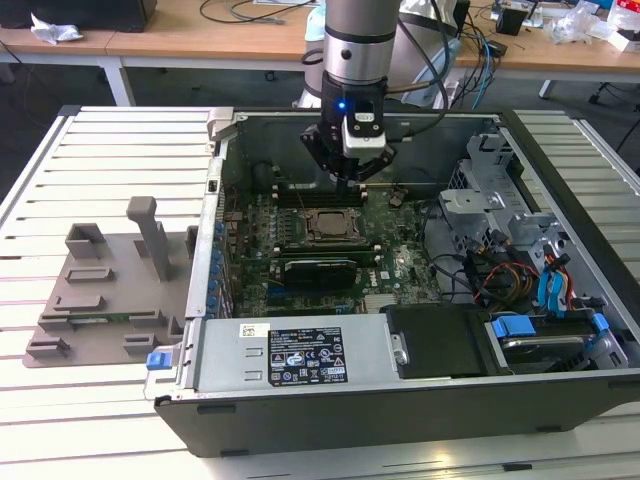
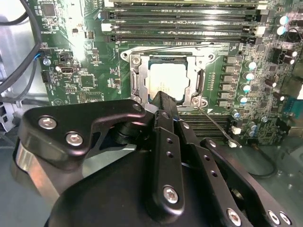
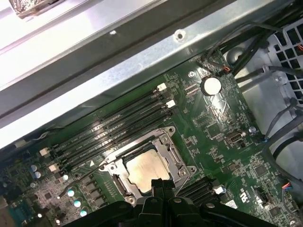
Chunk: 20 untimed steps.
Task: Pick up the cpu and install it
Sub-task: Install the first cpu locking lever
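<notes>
My gripper (image 1: pixel 357 172) hangs closed and empty over the cpu (image 2: pixel 167 81) already seated in its socket (image 3: pixel 147 167), but installing isn't finished yet.

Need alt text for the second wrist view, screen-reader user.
The cpu sits inside the silver socket frame on the green motherboard, silver top facing up. The black gripper is in the foreground with its tip at the socket's near edge. Memory slots run beyond the socket.

The cpu (image 2: pixel 166 83), pale silver and square, lies flat inside the motherboard socket frame (image 2: pixel 134 83) below my tool (image 3: pixel 162 185).
</notes>
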Tool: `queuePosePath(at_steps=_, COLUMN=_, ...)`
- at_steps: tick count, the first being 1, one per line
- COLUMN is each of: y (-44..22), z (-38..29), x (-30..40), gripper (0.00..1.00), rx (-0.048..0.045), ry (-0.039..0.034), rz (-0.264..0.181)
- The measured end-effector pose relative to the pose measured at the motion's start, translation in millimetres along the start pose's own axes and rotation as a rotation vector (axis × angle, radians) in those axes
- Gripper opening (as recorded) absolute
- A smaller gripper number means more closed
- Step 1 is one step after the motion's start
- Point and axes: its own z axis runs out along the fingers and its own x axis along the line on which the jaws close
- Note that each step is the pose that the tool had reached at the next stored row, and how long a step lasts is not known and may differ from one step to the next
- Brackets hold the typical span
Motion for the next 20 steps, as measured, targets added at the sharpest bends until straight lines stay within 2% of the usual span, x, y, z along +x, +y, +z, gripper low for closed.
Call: queuePosePath(at_steps=20, y=0.0, z=0.0, x=0.0, gripper=0.11, rx=-0.0066, ry=-0.0087, rz=-0.158)
